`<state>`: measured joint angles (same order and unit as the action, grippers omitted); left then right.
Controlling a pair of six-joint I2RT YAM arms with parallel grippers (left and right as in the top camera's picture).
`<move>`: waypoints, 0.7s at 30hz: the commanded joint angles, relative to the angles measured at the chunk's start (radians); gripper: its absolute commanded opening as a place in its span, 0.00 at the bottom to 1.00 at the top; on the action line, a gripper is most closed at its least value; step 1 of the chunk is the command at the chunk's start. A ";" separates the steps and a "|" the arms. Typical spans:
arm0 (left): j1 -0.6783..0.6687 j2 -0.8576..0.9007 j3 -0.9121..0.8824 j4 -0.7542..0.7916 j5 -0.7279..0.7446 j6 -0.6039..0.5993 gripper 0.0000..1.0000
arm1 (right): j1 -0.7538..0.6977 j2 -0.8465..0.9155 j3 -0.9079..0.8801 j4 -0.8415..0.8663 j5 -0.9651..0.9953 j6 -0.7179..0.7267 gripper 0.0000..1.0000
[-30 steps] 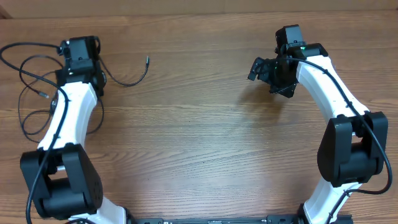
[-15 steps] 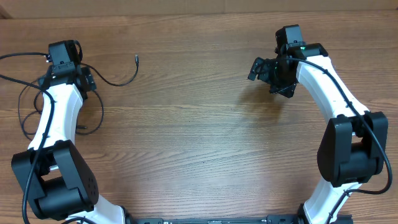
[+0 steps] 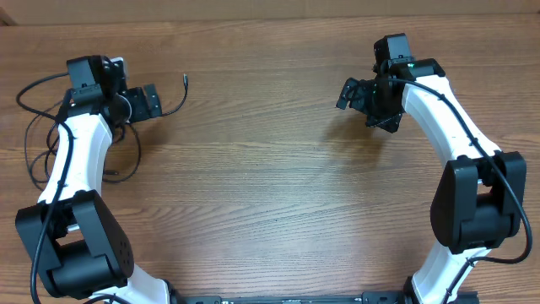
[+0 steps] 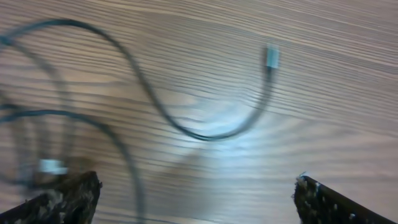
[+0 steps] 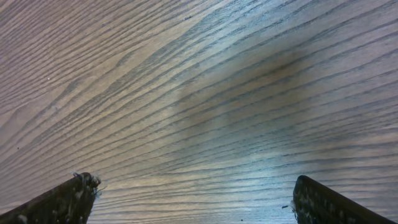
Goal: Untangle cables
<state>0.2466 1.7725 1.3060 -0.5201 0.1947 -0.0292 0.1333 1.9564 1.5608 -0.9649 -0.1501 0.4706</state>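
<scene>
Overhead: shows the cables (image 3: 38,127) lying in loose loops at the left edge of the wooden table (image 3: 270,194), beside and partly under the left arm. Shows one strand (image 3: 164,110) curving rightward out of the loops to a small plug end (image 3: 184,80). Finds the left gripper (image 3: 139,101) spread wide and holding nothing, right over that strand, with the plug just beyond it. Finds the right gripper (image 3: 361,108) equally wide and empty, well apart from every cord, which makes the left arm far the nearer.

Left wrist: blurred, yet catches that strand sagging in a curve ahead of the fingertips (image 4: 62,196), rising to the plug at upper right. Hints at what may be a second silvery plug (image 4: 53,167) near the left finger. Puts the strand's long axis roughly along the closing line, not across it.

Right wrist: gives only bare wood grain between parted fingers.
</scene>
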 commanded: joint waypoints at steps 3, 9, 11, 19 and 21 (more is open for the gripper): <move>-0.001 0.006 -0.052 -0.034 0.229 0.000 1.00 | 0.002 -0.003 -0.002 0.003 0.003 0.000 1.00; -0.042 0.006 -0.153 0.020 0.255 0.000 1.00 | 0.002 -0.003 -0.002 0.003 0.003 0.000 1.00; -0.067 0.006 -0.173 0.034 0.254 0.000 1.00 | 0.002 -0.003 -0.002 0.003 0.003 0.000 1.00; -0.116 0.006 -0.179 0.031 0.240 0.000 1.00 | 0.002 -0.003 -0.002 0.003 0.003 0.000 1.00; -0.116 0.006 -0.179 0.031 0.240 0.000 1.00 | 0.002 -0.003 -0.002 0.003 0.003 0.000 1.00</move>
<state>0.1307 1.7725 1.1347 -0.4927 0.4244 -0.0296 0.1333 1.9564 1.5608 -0.9642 -0.1501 0.4709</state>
